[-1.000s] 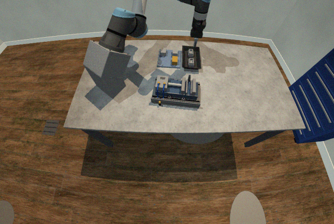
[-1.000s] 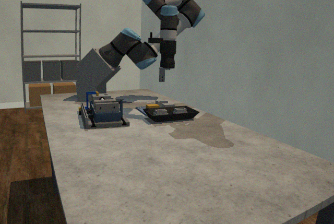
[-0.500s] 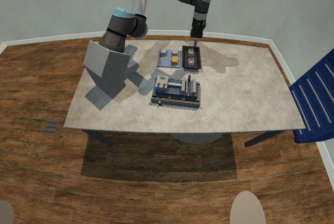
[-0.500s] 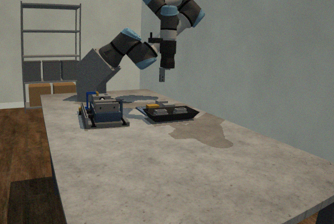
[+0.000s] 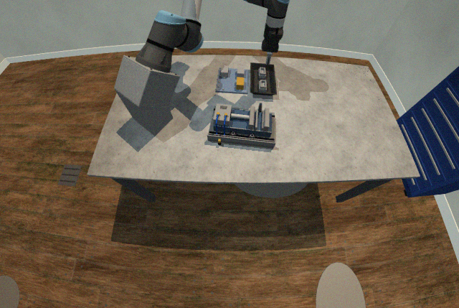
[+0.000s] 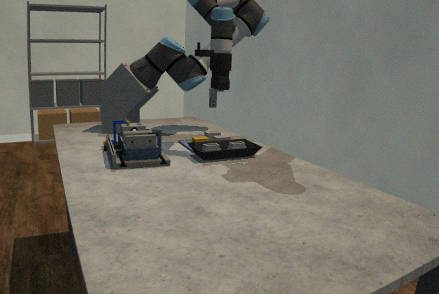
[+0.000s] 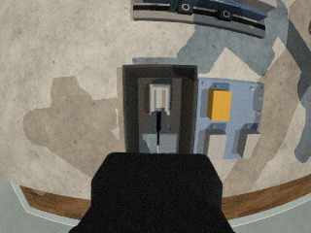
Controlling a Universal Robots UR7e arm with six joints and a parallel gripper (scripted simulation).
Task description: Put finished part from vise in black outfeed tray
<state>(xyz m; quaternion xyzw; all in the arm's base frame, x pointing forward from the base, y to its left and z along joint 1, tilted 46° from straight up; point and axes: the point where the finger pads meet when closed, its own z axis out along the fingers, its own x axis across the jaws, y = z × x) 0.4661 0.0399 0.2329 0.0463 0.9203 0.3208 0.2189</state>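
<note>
Two grey pocketed blocks (image 5: pixel 262 72) (image 5: pixel 263 84) (image 6: pixel 211 147) (image 6: pixel 236 144) lie side by side in the black outfeed tray (image 5: pixel 274 79) (image 6: pixel 226 156) (image 7: pixel 132 113). One block also shows in the wrist view (image 7: pixel 159 96); the wrist body hides the other. My gripper (image 5: pixel 267 60) (image 6: pixel 212 103) (image 7: pixel 158 121) hangs high above the tray's far end. Its fingers are shut together with nothing between them. The vise (image 5: pixel 242 124) (image 6: pixel 136 143) stands in front of the tray, and the gap between its jaws holds no block.
A blue fixture plate (image 5: pixel 226 86) (image 7: pixel 249 100) beside the tray carries a yellow block (image 5: pixel 241 82) (image 6: pixel 200 138) (image 7: pixel 220 105). The robot base (image 5: pixel 146 85) stands at the table's back left. A blue bin (image 5: pixel 433 130) stands right of the table, and a shelf (image 6: pixel 67 71) behind it.
</note>
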